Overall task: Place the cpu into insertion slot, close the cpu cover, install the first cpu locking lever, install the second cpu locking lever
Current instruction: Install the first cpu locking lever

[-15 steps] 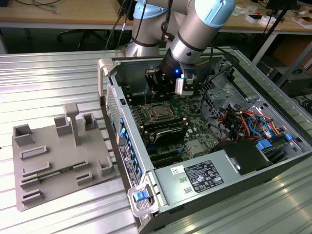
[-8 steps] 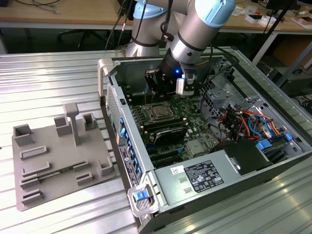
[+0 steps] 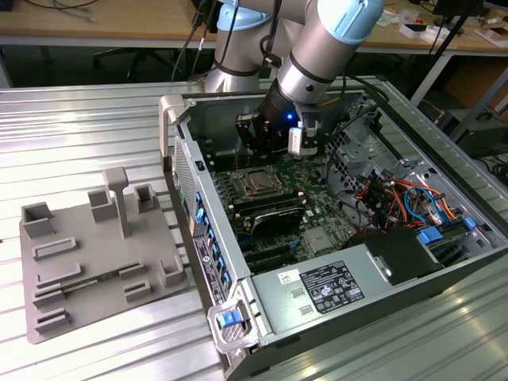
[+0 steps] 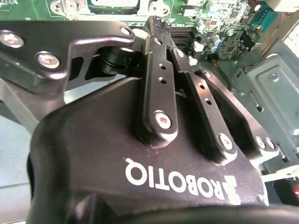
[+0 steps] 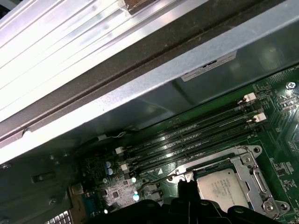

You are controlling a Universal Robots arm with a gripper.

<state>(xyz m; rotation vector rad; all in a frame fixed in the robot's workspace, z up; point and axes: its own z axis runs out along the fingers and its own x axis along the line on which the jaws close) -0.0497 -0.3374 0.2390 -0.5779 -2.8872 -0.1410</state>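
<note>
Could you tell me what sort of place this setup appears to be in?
Probably a robotics lab or workshop. An opened computer case lies on a ribbed metal table beside a grey fixture tray, the arm's gripper hangs over its green motherboard, and wooden desks strewn with cables stand behind.

Matt silvery metal cpu; glossy black metal end effector.
</note>
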